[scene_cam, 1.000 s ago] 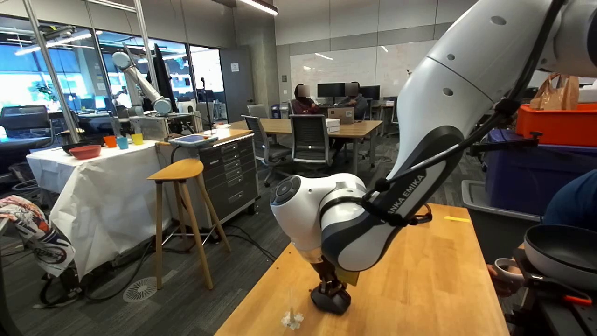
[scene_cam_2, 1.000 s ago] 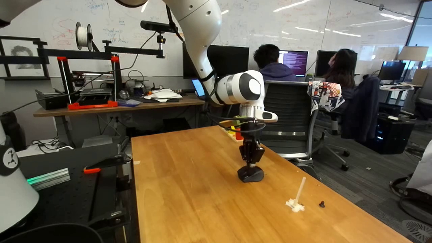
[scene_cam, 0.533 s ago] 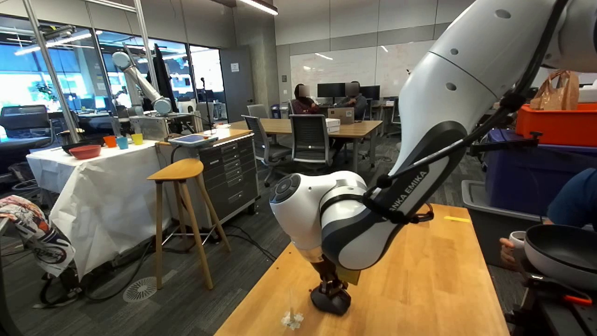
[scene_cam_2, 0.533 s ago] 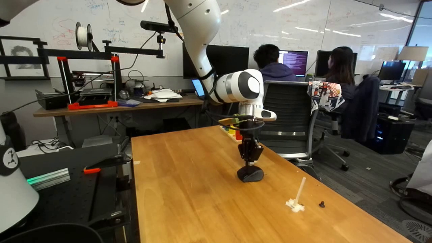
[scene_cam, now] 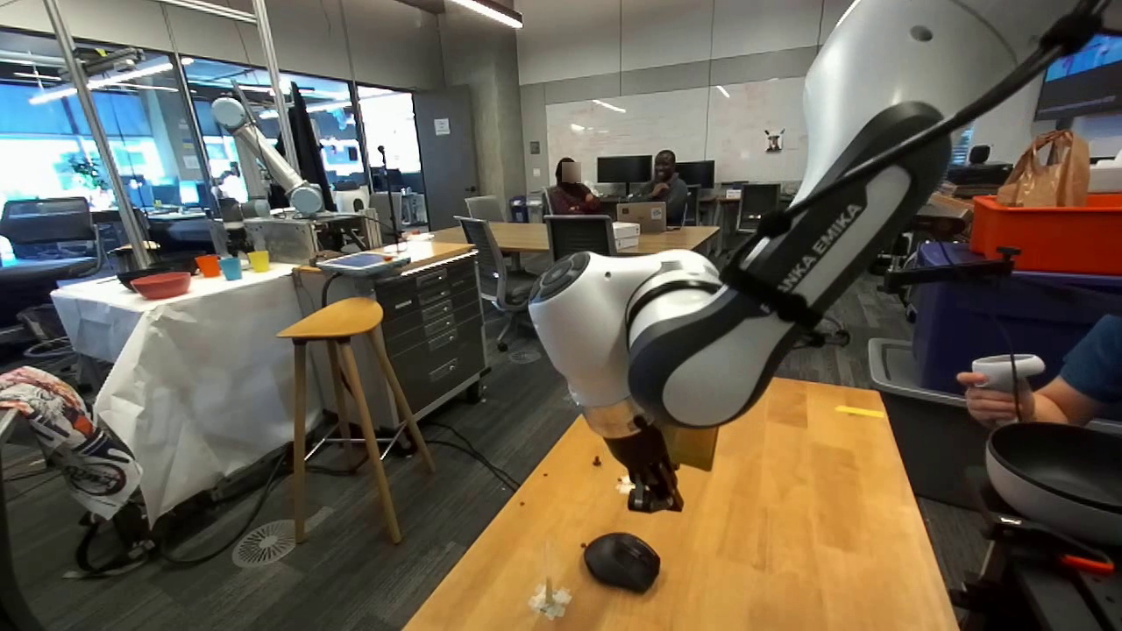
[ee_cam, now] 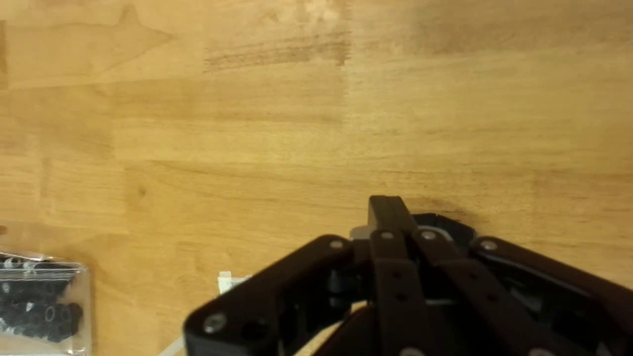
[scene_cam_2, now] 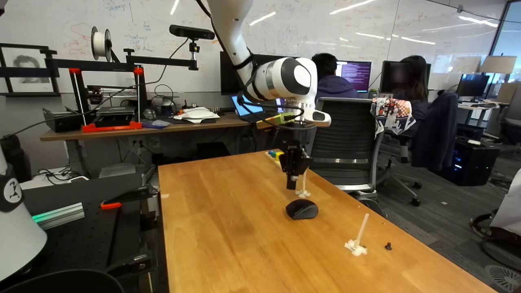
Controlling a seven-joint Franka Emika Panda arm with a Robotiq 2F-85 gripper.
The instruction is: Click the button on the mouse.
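Note:
The black dome-shaped mouse (scene_cam: 622,563) rests on the wooden table (scene_cam: 789,526); it shows whole in an exterior view (scene_cam_2: 302,209) too. My gripper (scene_cam: 656,504) hangs above the table, apart from the mouse, with its fingertips over the wood beside it. In an exterior view the gripper (scene_cam_2: 291,185) points down, a little to the left of and above the mouse. In the wrist view the two fingertips (ee_cam: 386,200) are pressed together with nothing between them. A dark corner of the mouse (ee_cam: 452,228) shows behind the fingers there; the rest is hidden by the gripper.
A thin pale stick on a white base (scene_cam_2: 356,247) stands near the mouse, and a similar one (scene_cam_2: 303,193) stands behind the gripper. A small dark piece (scene_cam_2: 388,246) lies near the table edge. A clear container of dark bits (ee_cam: 39,301) is at lower left in the wrist view.
My gripper was down touching the top of the mouse; it has risen and moved off it. The mouse has stayed in place. The fingers look shut throughout.

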